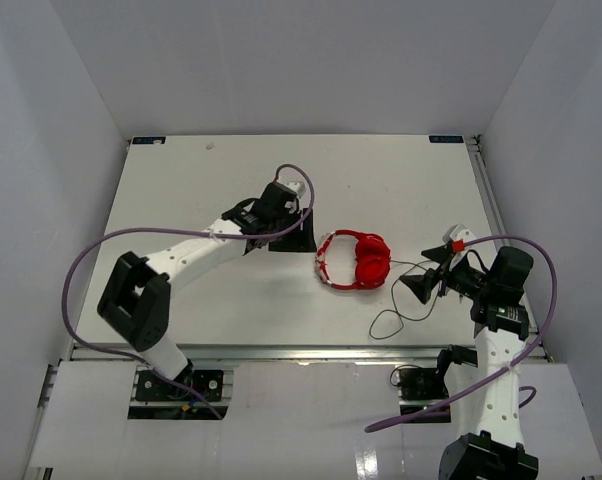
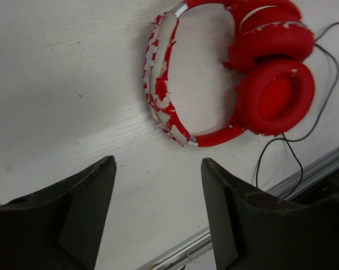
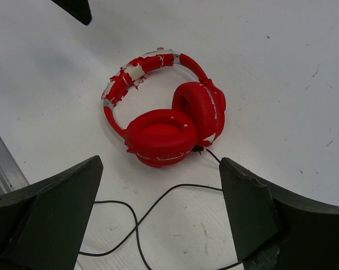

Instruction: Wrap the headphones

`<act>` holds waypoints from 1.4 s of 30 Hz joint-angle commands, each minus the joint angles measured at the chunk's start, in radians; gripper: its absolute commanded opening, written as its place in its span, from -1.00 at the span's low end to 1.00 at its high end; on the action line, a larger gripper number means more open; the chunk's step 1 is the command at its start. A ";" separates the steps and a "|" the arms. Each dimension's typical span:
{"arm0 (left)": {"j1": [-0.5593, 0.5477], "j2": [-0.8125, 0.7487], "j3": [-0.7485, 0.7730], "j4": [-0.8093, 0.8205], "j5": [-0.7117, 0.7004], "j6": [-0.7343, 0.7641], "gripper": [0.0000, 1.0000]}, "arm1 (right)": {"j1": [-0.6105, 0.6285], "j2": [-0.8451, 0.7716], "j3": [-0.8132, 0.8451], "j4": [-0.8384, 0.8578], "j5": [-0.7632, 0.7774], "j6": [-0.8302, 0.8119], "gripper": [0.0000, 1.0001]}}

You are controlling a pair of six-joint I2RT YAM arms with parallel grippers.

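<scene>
The red headphones [image 1: 356, 260] lie flat on the white table [image 1: 201, 180], cups folded together and the peeling headband [image 2: 158, 84] pointing left. Their thin black cable [image 1: 393, 318] trails loose toward the front edge in a loop. My left gripper [image 1: 296, 232] hovers just left of the headband, open, with only bare table between its fingers [image 2: 158, 162]. My right gripper [image 1: 428, 277] stands to the right of the cups, open and empty. In the right wrist view the cups [image 3: 164, 135] sit ahead of its fingertips [image 3: 159, 169] and the cable [image 3: 158, 199] crosses the table below them.
A metal rail [image 2: 304, 169] runs along the table's front edge, close to the cable loop. White walls enclose the table on three sides. Thick purple robot cables [image 1: 76, 280] arch off both arms.
</scene>
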 commanded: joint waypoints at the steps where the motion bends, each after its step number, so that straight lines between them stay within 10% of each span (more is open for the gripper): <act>1: -0.054 0.178 0.175 -0.131 -0.147 -0.104 0.40 | -0.012 0.005 0.020 0.001 -0.022 -0.014 0.81; 23: -0.194 0.512 0.375 -0.183 -0.423 -0.256 0.24 | -0.028 -0.004 0.025 0.001 -0.015 0.001 0.81; 42: -0.234 0.541 0.354 -0.178 -0.479 -0.298 -0.72 | -0.052 -0.026 0.020 0.000 -0.032 0.002 0.80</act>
